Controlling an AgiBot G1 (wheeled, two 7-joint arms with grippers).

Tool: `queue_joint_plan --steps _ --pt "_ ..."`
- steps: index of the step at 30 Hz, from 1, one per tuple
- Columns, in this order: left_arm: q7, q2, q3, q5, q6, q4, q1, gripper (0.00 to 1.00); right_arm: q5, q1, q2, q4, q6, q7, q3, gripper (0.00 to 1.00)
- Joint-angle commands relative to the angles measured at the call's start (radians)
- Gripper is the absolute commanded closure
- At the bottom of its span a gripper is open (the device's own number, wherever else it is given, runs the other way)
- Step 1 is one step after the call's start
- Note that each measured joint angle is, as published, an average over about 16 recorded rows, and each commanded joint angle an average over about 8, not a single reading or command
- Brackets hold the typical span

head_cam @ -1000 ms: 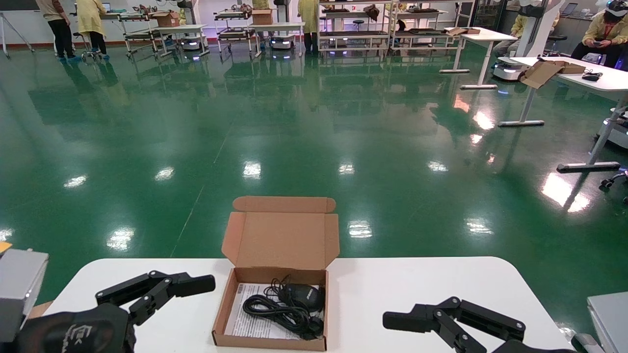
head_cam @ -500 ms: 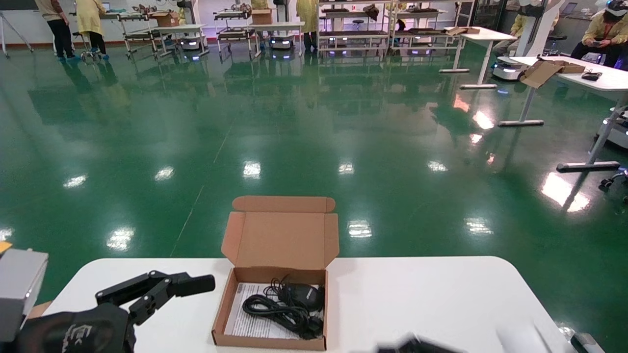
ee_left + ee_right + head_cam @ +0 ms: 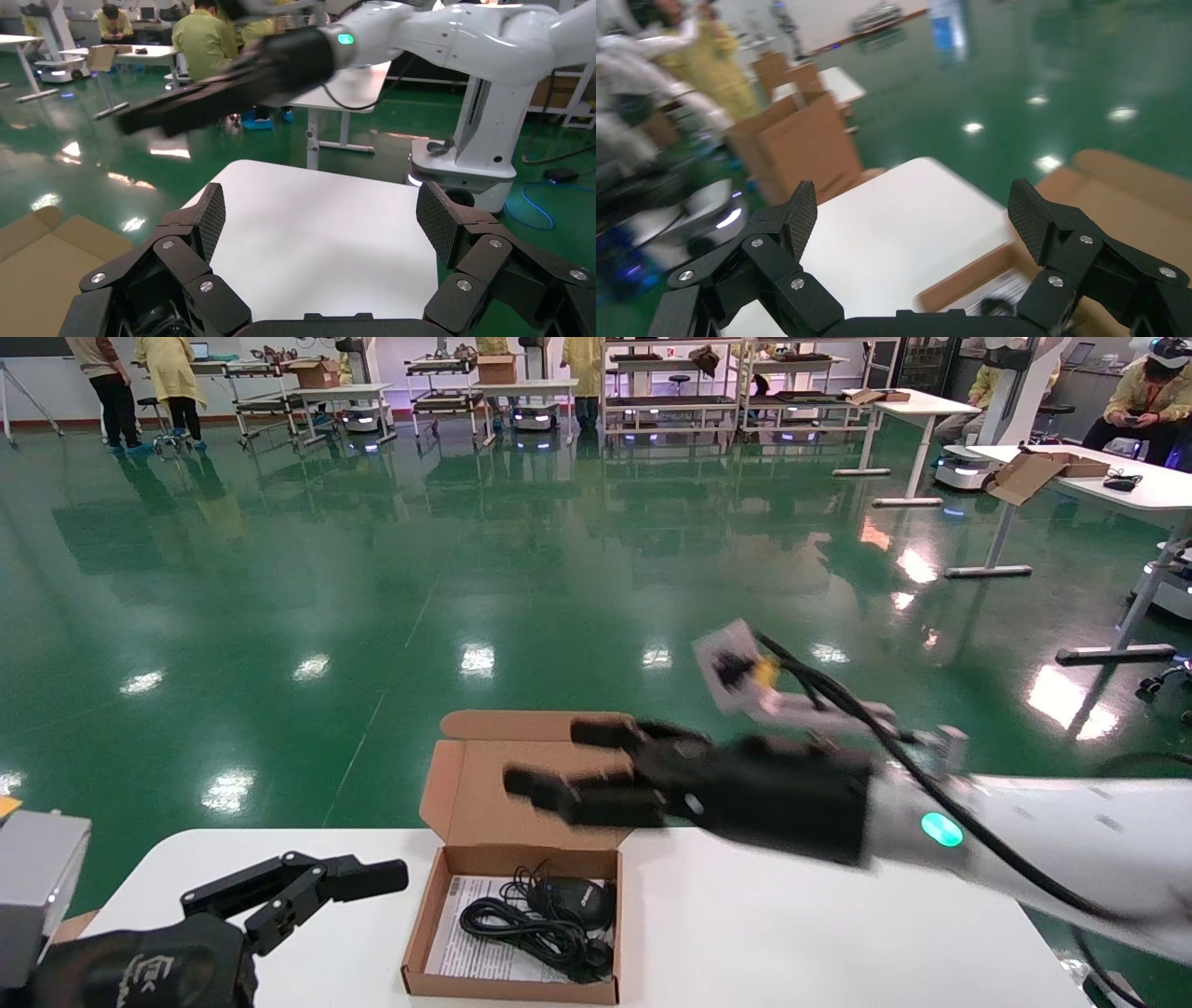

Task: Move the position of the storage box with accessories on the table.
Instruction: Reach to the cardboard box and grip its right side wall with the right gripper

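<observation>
**Right gripper wide over the box corner**

The right gripper (image 3: pixel 916 225) hangs with fingers (image 3: pixel 796 214) spread apart, framing the white table (image 3: pixel 898 232). On the table sits the storage box (image 3: pixel 1116 203), flap up; a sliver of printed paper sheet (image 3: pixel 1007 286) peeks inside it. Farther off, a larger cardboard box (image 3: pixel 796 144) stands blurred.

Bright overhead lights glare off the glossy green floor (image 3: pixel 521 579); the right gripper (image 3: pixel 559 768) is motion-blurred.

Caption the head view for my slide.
Right gripper open above the open box; left gripper rests beside it.
</observation>
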Motion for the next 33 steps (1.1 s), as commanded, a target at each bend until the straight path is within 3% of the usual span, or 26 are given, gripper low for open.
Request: queue_joint_plan --steps 1,7,15,27,33 --pt "0.000 0.000 0.000 0.000 0.000 0.000 0.000 0.00 -0.034 0.055 -0.063 -0.098 0.046 -0.003 -0.017 0.00" --pt "0.000 0.000 0.000 0.000 0.000 0.000 0.000 0.00 -0.021 0.080 -0.194 -0.307 0.183 -0.068 -0.013 0.00" --pt "0.000 0.000 0.000 0.000 0.000 0.000 0.000 0.00 0.107 0.022 -0.215 -0.335 0.281 -0.048 -0.026 0.00" --pt "0.000 0.000 0.000 0.000 0.000 0.000 0.000 0.00 0.198 0.015 -0.197 -0.317 0.243 -0.075 -0.037 0.00" --pt "0.000 0.000 0.000 0.000 0.000 0.000 0.000 0.00 0.189 0.032 -0.168 -0.339 0.244 -0.018 -0.049 0.00"
